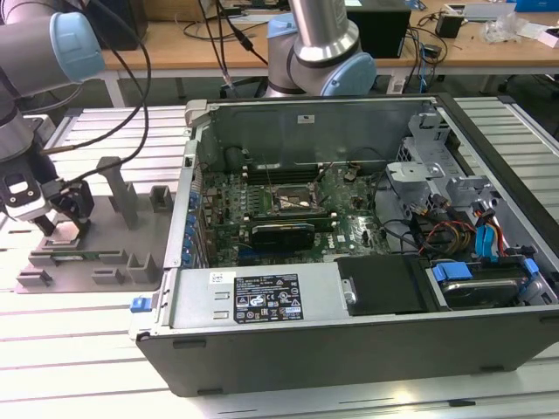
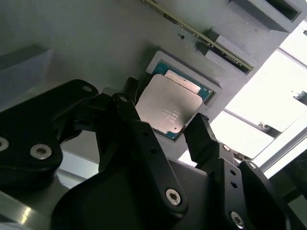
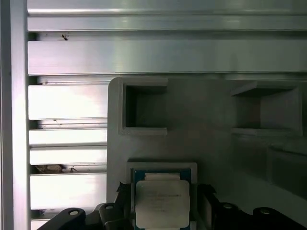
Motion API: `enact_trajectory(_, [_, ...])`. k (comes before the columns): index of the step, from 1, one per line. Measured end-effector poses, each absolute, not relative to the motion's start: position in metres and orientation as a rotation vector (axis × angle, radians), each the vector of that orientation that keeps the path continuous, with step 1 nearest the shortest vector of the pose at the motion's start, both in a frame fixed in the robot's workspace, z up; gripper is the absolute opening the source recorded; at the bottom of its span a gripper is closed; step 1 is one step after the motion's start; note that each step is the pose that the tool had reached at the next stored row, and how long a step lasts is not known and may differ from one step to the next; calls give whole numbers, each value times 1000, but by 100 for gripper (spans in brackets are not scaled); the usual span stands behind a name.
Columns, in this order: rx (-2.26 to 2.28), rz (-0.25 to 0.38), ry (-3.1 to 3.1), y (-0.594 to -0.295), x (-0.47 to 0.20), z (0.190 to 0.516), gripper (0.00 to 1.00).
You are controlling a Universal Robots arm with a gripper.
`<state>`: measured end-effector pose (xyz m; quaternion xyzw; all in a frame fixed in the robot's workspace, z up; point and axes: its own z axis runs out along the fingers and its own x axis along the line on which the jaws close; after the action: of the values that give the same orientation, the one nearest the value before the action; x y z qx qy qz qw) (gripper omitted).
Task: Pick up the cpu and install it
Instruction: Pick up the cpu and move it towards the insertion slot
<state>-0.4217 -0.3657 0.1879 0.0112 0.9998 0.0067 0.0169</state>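
The cpu (image 2: 168, 106) is a small silvery square chip with a thin blue-green rim, also seen from above (image 3: 162, 203). It lies low in a square recess of the grey plastic tray (image 1: 96, 262) at the exterior view's left. My gripper (image 1: 63, 229) hangs right over that recess. In both wrist views its black fingers (image 2: 200, 134) stand apart on two opposite sides of the chip, so the gripper (image 2: 165, 112) is open over it. The open computer case (image 1: 367, 236) holds the motherboard with its square socket frame (image 1: 293, 202) at the middle.
Upright grey posts (image 1: 118, 188) rise from the tray just beside my gripper. A second robot arm (image 1: 323, 44) stands behind the case. The case's metal walls (image 1: 188, 209) lie between the tray and the socket. Cables and a drive bay fill the case's right side.
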Motion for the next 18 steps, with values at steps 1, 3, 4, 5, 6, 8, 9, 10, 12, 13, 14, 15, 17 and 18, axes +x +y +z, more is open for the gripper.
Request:
enact_trajectory(1, [35,20,3108,-366,-422,187,66])
enact_trajectory(3, [35,19,3107,-366,-424,187,66])
enact_trajectory(4, [35,19,3107,-366,-424,187,66])
enact_trajectory(5, [35,18,3107,-366,-424,186,66])
enact_trajectory(6, [34,18,3107,-366,-424,185,66])
enact_trajectory(8, [35,17,3108,-366,-424,184,66])
enact_trajectory(9, [35,17,3108,-366,-424,184,66])
enact_trajectory(10, [35,17,3107,-365,-424,184,66])
enact_trajectory(12, [35,17,3108,-365,-424,184,66])
enact_trajectory(13, [35,17,3108,-365,-424,184,66])
enact_trajectory(14, [35,17,3107,-365,-424,184,66])
enact_trajectory(15, [35,17,3107,-365,-424,184,66])
enact_trajectory(17, [35,17,3108,-365,-424,184,66])
enact_trajectory(18, [35,17,3109,-365,-424,184,66])
